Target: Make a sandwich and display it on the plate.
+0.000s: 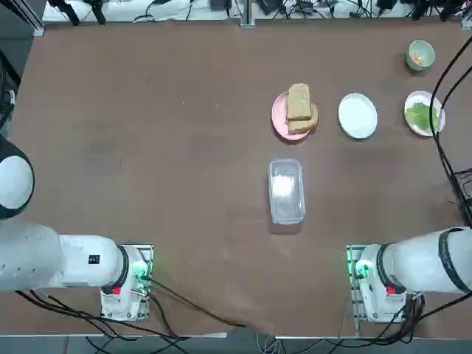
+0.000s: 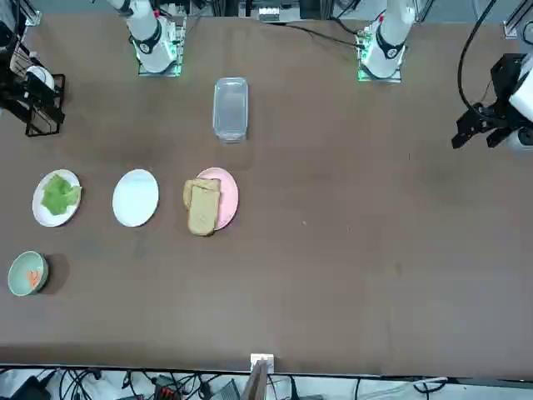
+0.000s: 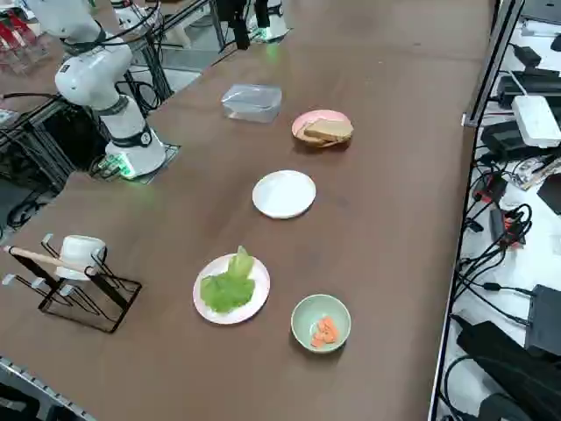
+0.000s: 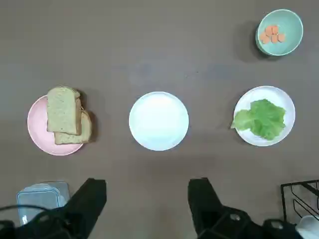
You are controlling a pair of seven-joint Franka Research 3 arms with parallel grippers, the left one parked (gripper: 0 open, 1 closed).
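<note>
Two tan bread slices (image 1: 300, 109) (image 4: 65, 114) lie stacked, one overlapping the other, on a pink plate (image 4: 36, 135). Beside them sits the plain white plate (image 1: 358, 115) (image 4: 158, 120), with nothing on it. Green leaves (image 1: 421, 114) (image 4: 264, 117) rest on a pale plate further along the same row. Small orange pieces (image 4: 273, 34) lie in a green bowl (image 1: 421, 55). My right gripper (image 4: 147, 204) hovers high over the table on the near side of the white plate. It is open, with nothing between its fingers (image 4: 204, 199).
A clear lidded container (image 1: 286, 190) (image 4: 42, 196) lies between the pink plate and the arm bases. A black wire rack holding a white cup (image 3: 79, 276) stands near the table's right edge. Cables run along the table's edges.
</note>
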